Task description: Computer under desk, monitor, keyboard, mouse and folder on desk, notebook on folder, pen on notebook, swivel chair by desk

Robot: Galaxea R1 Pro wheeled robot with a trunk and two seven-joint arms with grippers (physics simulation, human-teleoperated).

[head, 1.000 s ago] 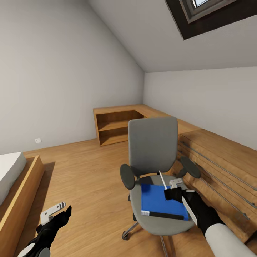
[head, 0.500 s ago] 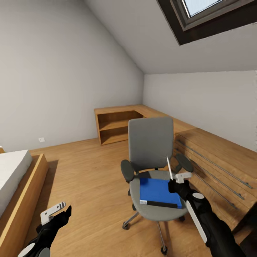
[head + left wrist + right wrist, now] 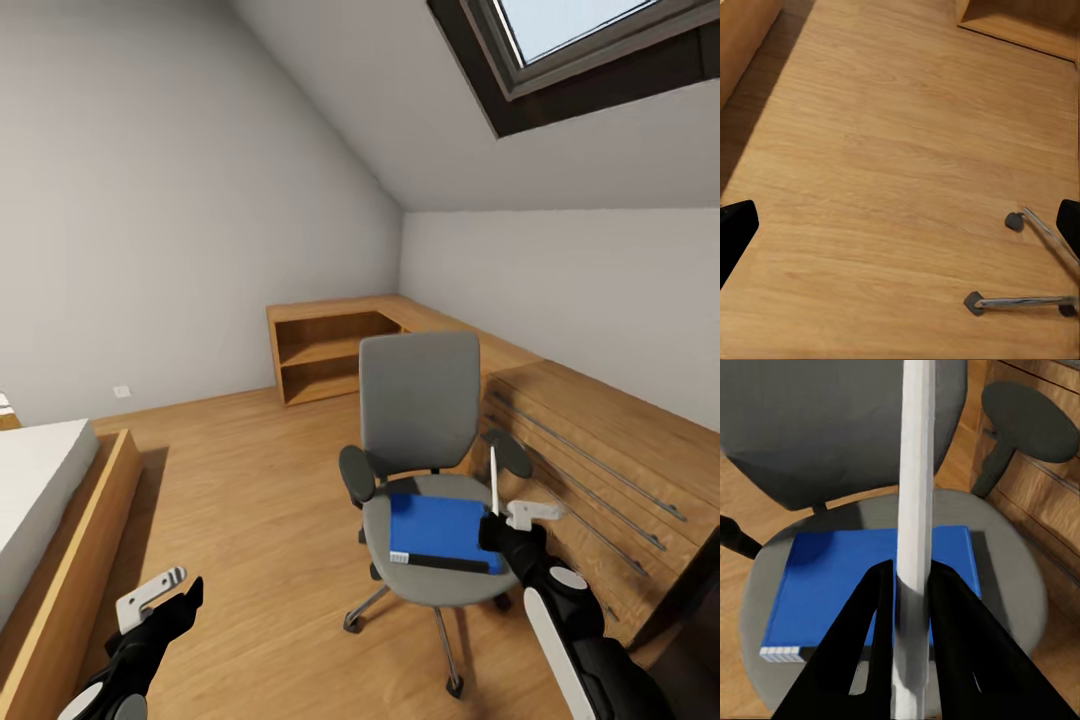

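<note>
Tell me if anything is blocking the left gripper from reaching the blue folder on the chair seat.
Nothing visible lies on the bare floor between the left gripper and the folder; only the swivel chair's near armrest rises beside the seat.

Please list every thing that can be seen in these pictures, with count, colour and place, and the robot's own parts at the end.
swivel chair: one, grey seat and back, black armrests, chrome base; on the wooden floor, beside the wooden dresser.
folder: one, bright blue with black spine edge; flat on the chair seat.
pen: one, white; upright, held above the seat's edge.
wooden dresser: one, light wood with metal rails; along the right wall.
open shelf unit: one, light wood; in the far corner.
bed: one, white top, wooden frame; at left.
skylight: one, dark frame; in the sloped ceiling.
right gripper: one, black; shut on the pen.
left gripper: one, black and white; open, low over the floor.
</note>
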